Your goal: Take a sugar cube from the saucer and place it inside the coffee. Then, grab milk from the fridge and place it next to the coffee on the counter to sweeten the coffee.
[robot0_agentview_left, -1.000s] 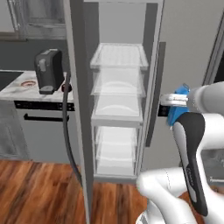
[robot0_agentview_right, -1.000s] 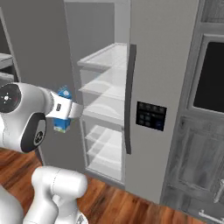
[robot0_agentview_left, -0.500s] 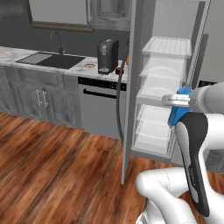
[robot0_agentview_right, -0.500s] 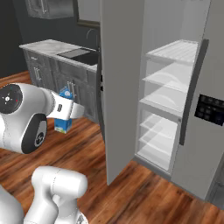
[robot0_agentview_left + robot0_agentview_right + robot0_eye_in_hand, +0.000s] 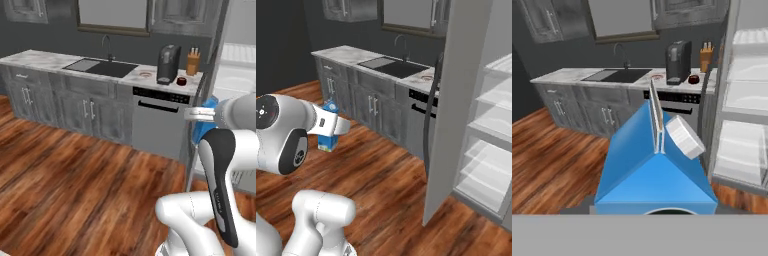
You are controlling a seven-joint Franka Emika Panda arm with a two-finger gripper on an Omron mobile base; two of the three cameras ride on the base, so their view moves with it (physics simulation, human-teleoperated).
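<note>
gripper point(image 5: 331, 131): clamped on the milk point(image 5: 654, 172), held up in the air over the wood floor point(image 5: 75, 175)
milk: blue carton, close in front of the hand camera
coffee point(image 5: 181, 80): on the counter point(image 5: 50, 60), beside the coffee machine point(image 5: 167, 64)
saucer point(image 5: 145, 75): on the counter, left of the machine
fridge point(image 5: 476, 110): door open, shelves bare

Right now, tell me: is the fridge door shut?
No, the fridge door stands open, baring its white shelves beside the counter.

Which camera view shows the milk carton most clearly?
The hand view: the milk sits close up, with its blue gable and white cap plain. In the right base view it is small beside the arm; in the left base view it is mostly hidden.
</note>
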